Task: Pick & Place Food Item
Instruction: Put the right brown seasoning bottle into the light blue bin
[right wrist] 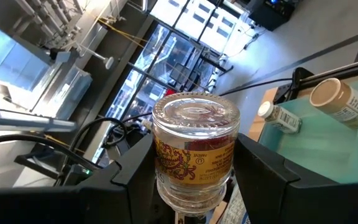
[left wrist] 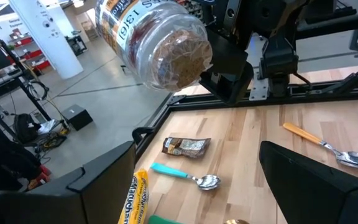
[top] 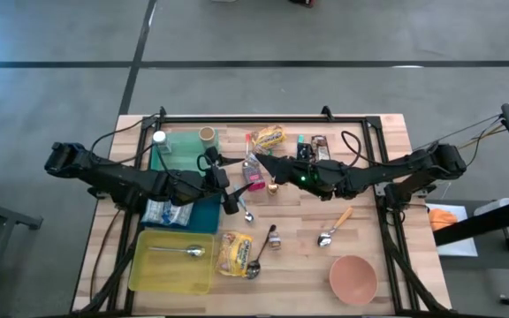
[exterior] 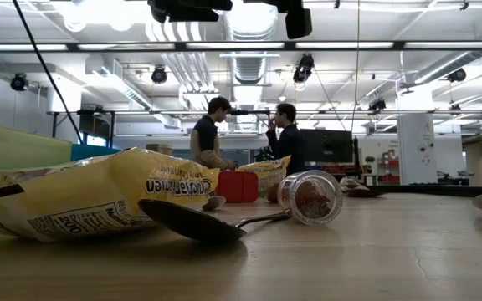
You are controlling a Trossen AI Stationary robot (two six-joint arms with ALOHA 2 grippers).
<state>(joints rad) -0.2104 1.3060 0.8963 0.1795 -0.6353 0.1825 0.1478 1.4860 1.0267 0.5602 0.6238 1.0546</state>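
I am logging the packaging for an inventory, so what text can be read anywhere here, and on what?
"200": on the yellow packet lying by the spoon; its brand line reads "Maruchan".
"136": on the jar held in the right claw.
Jar label in the right wrist view: print too small to read.
White bottle and brown packet: print too small to read.
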